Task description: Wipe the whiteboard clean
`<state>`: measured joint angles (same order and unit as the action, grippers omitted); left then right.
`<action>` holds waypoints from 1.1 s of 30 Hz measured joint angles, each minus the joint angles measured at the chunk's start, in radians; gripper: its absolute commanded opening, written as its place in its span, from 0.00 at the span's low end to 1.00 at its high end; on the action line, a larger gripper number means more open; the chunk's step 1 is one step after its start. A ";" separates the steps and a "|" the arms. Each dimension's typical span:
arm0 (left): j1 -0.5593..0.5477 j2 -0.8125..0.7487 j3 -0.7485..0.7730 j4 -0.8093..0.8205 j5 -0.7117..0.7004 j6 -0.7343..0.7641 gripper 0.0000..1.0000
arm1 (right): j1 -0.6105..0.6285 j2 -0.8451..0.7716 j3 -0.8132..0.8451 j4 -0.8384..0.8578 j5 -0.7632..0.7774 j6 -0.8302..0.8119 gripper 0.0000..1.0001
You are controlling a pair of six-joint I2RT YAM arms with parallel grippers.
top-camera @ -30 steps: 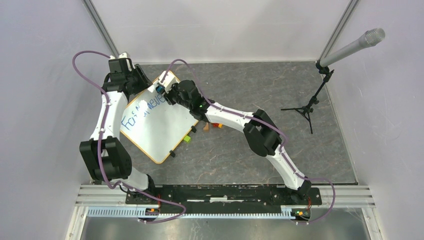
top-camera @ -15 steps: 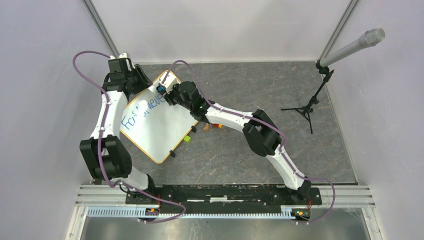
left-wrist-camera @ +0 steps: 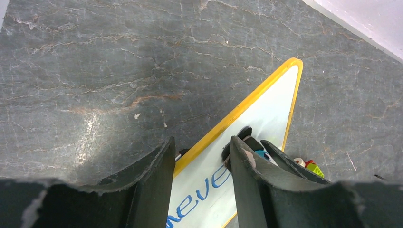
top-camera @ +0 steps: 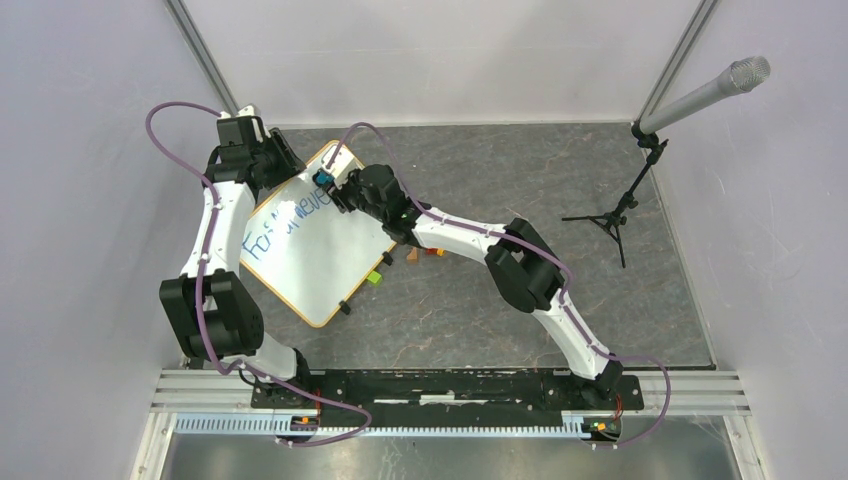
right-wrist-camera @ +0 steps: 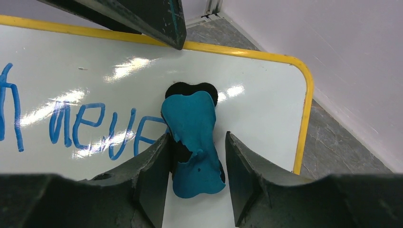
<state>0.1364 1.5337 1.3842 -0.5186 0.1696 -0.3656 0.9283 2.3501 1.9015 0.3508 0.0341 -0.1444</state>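
Table [top-camera: 560, 160] of grey veined stone fills the cell floor. The whiteboard [top-camera: 320, 255] stands propped at a tilt on its left part, turned at a slant, one corner toward the far wall. The left arm [top-camera: 215, 230] reaches along the board's left side to its far edge. The right arm [top-camera: 520, 265] stretches across from the right to the same far corner. A mic stand [top-camera: 625, 205] stands well apart on the right.

The left gripper [left-wrist-camera: 202, 141] sits at the yellow rim with its jaws partly apart. One finger is over the table and the other over the white face, with the rim running between them. Whether they press on it I cannot tell.

The right gripper [right-wrist-camera: 197, 137] is part open around a teal eraser [right-wrist-camera: 190, 123], which is down on the board near the rounded far corner. Bare white board lies beyond the eraser. Blue writing [right-wrist-camera: 95, 128] lies just beside it, with the last letter meeting its edge.

Black clips [top-camera: 344, 308] sit on the board's right edge. Small green [top-camera: 374, 278] and orange bits [top-camera: 432, 250] lie on the table just beside that edge, under the right arm.
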 measured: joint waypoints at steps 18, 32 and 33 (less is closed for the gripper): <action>0.000 0.001 0.000 -0.001 0.001 0.000 0.51 | -0.001 0.009 0.056 -0.018 -0.020 0.018 0.35; 0.004 0.011 0.000 0.007 0.001 0.000 0.45 | -0.014 0.007 0.027 0.005 0.016 0.054 0.31; 0.004 0.011 0.000 0.008 0.001 0.000 0.45 | -0.015 0.005 0.022 0.009 0.015 0.054 0.31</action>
<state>0.1402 1.5452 1.3842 -0.5106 0.1707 -0.3656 0.9134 2.3554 1.9232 0.3595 0.0490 -0.0902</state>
